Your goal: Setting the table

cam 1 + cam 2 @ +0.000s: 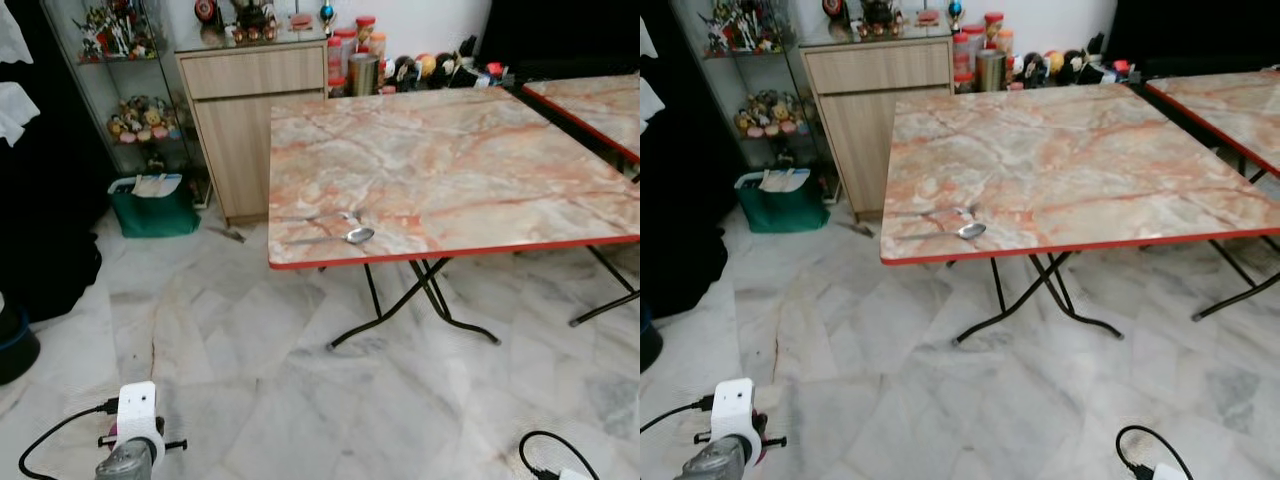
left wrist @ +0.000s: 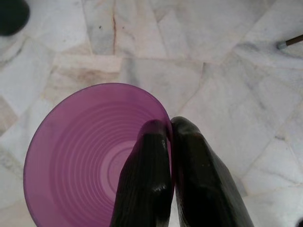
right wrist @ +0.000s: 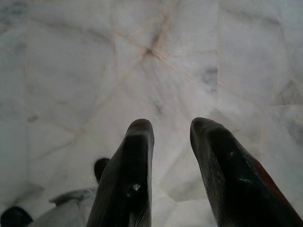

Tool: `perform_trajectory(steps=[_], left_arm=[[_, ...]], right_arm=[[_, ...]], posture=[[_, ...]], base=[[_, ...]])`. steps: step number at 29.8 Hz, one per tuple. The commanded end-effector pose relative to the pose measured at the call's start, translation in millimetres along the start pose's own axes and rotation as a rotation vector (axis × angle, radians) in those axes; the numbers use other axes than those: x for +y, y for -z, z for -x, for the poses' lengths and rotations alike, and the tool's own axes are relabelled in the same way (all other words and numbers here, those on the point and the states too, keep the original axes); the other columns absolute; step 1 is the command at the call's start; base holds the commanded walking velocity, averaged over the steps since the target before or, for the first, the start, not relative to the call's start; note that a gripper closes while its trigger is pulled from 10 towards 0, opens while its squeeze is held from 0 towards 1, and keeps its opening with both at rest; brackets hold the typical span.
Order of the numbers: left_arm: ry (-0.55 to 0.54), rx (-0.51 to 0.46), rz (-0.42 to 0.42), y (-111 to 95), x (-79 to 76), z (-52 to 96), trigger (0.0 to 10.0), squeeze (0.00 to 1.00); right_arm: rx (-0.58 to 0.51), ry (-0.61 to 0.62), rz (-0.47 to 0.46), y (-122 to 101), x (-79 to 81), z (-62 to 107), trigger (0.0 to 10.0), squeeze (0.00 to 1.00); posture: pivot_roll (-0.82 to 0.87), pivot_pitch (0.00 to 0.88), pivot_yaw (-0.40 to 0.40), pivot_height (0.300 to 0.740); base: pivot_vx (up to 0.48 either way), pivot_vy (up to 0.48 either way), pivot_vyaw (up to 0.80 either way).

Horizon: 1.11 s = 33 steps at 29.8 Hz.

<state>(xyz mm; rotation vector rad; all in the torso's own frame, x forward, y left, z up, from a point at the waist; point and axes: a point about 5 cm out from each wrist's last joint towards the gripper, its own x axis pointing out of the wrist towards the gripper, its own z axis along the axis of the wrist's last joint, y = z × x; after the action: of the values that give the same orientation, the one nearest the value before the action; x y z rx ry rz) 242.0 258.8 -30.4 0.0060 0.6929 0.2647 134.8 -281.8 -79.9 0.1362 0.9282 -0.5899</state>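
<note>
Left fingers (image 2: 171, 130) pinch purple cup (image 2: 80, 156) rim; right fingers (image 3: 171, 135) parted over floor (image 3: 71, 71).

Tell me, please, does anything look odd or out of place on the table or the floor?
Nothing is spilled or broken. The spoon and fork lie side by side near the table edge. The left pincer pinches a purple cup.
</note>
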Motion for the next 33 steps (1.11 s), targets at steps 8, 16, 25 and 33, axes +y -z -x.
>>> perform_trajectory(steps=[8, 16, 25, 33], left_arm=[[-0.014, 0.017, -0.024, 4.6, 3.8, 1.1, 10.0, 0.0], [-0.012, 0.017, -0.029, 5.1, 3.4, 1.3, 10.0, 0.0], [-0.005, 0.019, -0.034, 6.5, 2.4, 1.6, 10.0, 0.0], [-0.006, 0.022, -0.039, 7.9, 3.0, 2.0, 10.0, 0.0]], right_arm=[[-0.007, 0.001, -0.017, -2.7, 0.7, -0.5, 10.0, 0.0], [-0.003, 0.001, -0.009, -2.6, 1.1, -0.5, 10.0, 0.0], [-0.005, -0.005, -0.01, -1.8, 1.7, -0.3, 10.0, 0.0], [0.002, -0.002, 0.017, -1.0, 1.2, -0.3, 10.0, 0.0]], posture=[[0.03, 0.071, 0.039, 0.74], [0.03, 0.07, 0.04, 0.74], [0.03, 0.047, 0.043, 0.74], [0.03, 0.039, 0.044, 0.74]], base=[[0.26, -0.294, 0.1], [0.277, -0.288, 0.0], [0.281, -0.285, 0.0], [0.276, -0.288, 0.37]])
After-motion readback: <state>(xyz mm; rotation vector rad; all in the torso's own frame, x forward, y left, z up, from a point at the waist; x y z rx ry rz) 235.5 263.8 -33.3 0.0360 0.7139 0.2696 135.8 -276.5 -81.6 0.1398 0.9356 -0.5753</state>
